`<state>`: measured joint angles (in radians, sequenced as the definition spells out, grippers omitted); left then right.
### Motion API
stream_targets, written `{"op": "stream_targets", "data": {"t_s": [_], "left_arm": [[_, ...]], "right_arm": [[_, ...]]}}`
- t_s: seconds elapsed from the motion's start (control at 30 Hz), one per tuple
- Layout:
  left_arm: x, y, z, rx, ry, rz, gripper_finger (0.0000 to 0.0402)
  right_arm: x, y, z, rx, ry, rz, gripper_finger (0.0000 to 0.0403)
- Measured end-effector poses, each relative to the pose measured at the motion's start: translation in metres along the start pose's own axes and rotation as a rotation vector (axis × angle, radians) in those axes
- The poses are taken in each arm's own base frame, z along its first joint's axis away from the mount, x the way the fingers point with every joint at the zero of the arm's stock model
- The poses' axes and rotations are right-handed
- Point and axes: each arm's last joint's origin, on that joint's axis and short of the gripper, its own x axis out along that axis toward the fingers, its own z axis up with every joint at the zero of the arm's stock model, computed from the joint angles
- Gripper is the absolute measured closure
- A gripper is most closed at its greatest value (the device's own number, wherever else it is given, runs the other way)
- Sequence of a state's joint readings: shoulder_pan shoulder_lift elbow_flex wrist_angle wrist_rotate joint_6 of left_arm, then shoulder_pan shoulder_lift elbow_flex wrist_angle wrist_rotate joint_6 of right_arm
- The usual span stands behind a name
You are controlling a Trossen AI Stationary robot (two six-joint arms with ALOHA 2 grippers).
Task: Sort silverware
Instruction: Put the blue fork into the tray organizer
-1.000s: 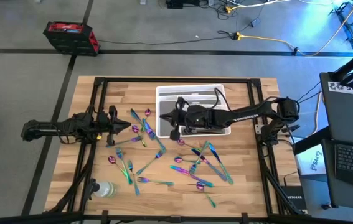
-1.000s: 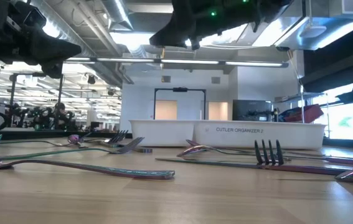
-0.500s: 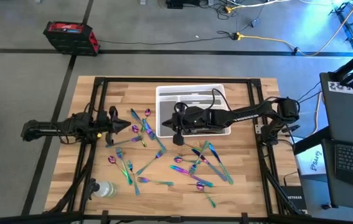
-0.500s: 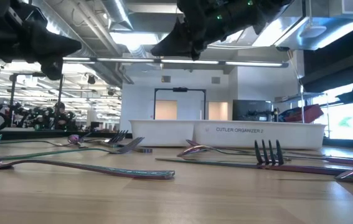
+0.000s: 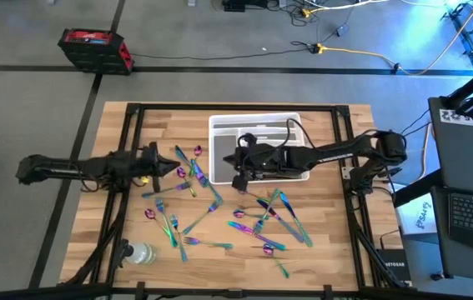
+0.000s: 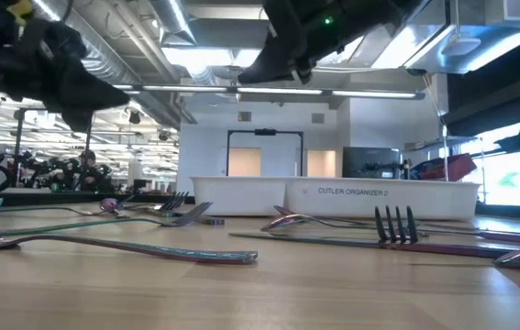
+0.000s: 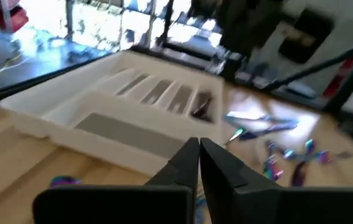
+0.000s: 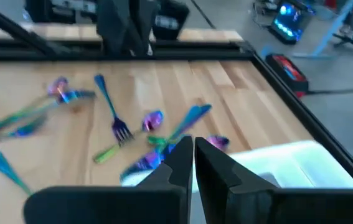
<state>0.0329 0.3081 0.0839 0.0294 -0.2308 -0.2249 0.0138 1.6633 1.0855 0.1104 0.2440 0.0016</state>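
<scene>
Jaws of both arms are closed and hold nothing. In the high view the left gripper sits at centre left of the frame, above the bench, pointing toward the tray. The right gripper sits over the tray's lower left part, near the frame centre.

The high view alone shows the full spread of the silverware: loose pieces scattered across the middle and lower half of the bench, from just beside the tray's left edge down to the lower centre. A clear bottle lies at the lower left of the bench.

The low view alone shows the tray's side wall, printed "CUTLER ORGANIZER 2", at centre right of the frame, with forks and spoons lying flat on the bench in front of it. Both arms hang clear above the bench here.

The left wrist view looks into the tray: several long compartments, and at least one dark piece lies in the one nearest the frame centre. The remaining compartments appear bare, though blur limits certainty.

The right wrist view shows a fork and neighbouring pieces on the bench beyond the closed fingers, with a tray corner at lower right.
</scene>
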Motion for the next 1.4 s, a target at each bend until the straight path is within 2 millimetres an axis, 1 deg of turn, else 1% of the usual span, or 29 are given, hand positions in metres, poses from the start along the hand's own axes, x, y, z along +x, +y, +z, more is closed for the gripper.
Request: {"op": "stream_targets", "data": {"t_s": [0.13, 0.23, 0.3, 0.4, 0.47, 0.53, 0.63, 0.7, 0.8, 0.9, 1.07, 1.17, 1.27, 1.4], "left_arm": [[0.014, -0.007, 0.016, 0.117, 0.133, -0.098, 0.0402], [0.031, -0.008, 0.025, 0.178, 0.267, -0.058, 0.0402], [0.046, -0.007, 0.032, 0.231, 0.341, -0.031, 0.0402], [0.07, -0.004, 0.039, 0.33, 0.488, -0.033, 0.0402], [0.086, -0.001, 0.041, 0.374, 0.607, -0.075, 0.0402], [0.096, 0.004, 0.038, 0.369, 0.69, -0.152, 0.0402], [0.107, 0.009, 0.04, 0.363, 0.705, -0.235, 0.0401], [0.107, 0.011, 0.038, 0.411, 0.733, -0.255, 0.0393], [0.107, 0.014, 0.039, 0.493, 0.737, -0.254, 0.036], [0.107, 0.018, 0.041, 0.535, 0.743, -0.196, 0.0307], [0.111, 0.021, 0.038, 0.594, 0.756, -0.143, 0.0203], [0.113, 0.024, 0.033, 0.625, 0.8, -0.14, 0.0161], [0.116, 0.021, 0.026, 0.673, 0.829, -0.184, 0.015], [0.121, 0.021, 0.016, 0.701, 0.875, -0.221, 0.0161]], "right_arm": [[-0.005, -0.001, 0.0, -0.013, 0.029, 0.0, 0.0402], [-0.009, -0.002, -0.001, -0.024, 0.06, 0.001, 0.0402], [-0.014, -0.003, 0.002, -0.021, 0.052, 0.025, 0.0402], [-0.03, -0.006, 0.015, -0.02, -0.005, 0.049, 0.0402], [-0.045, -0.01, 0.022, -0.034, -0.014, 0.05, 0.0402], [-0.06, -0.014, 0.024, -0.062, 0.02, 0.04, 0.0402], [-0.079, -0.019, 0.021, -0.087, 0.106, 0.028, 0.0402], [-0.087, -0.021, 0.016, -0.1, 0.113, 0.029, 0.0402], [-0.1, -0.024, 0.003, -0.107, 0.096, 0.052, 0.0402], [-0.113, -0.027, -0.015, -0.101, 0.08, 0.054, 0.0402], [-0.134, -0.033, -0.046, -0.053, 0.022, 0.04, 0.0402], [-0.142, -0.037, -0.063, -0.015, 0.013, 0.028, 0.0402], [-0.149, -0.04, -0.073, 0.005, 0.01, 0.023, 0.0402], [-0.155, -0.042, -0.084, 0.014, 0.007, 0.023, 0.0402]]}}
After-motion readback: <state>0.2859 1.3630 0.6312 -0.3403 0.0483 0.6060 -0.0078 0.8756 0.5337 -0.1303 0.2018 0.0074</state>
